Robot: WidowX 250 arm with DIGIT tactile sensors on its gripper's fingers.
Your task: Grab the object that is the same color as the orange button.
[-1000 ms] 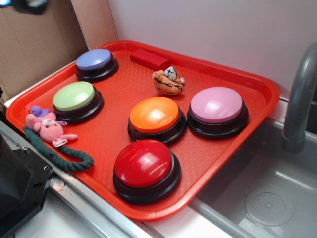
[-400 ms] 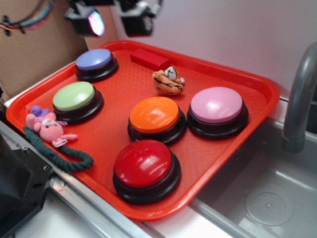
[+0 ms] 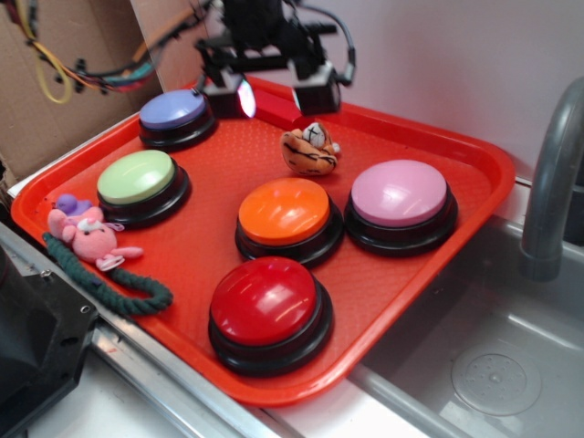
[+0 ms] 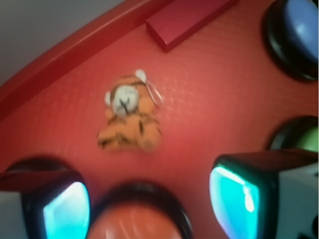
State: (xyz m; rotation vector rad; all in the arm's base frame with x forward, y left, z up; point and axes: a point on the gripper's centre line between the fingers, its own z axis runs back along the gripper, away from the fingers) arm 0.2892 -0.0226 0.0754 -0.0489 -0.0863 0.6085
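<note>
One tiger (image 4: 130, 121) matches the orange button (image 3: 286, 211), so I've got the gripper (image 3: 274, 94) spread open above it, nothing grabbed.

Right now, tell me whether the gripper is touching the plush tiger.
Apart. The wrist view shows the plush tiger lying on bare tray, clear of both fingers of the open gripper.
</note>
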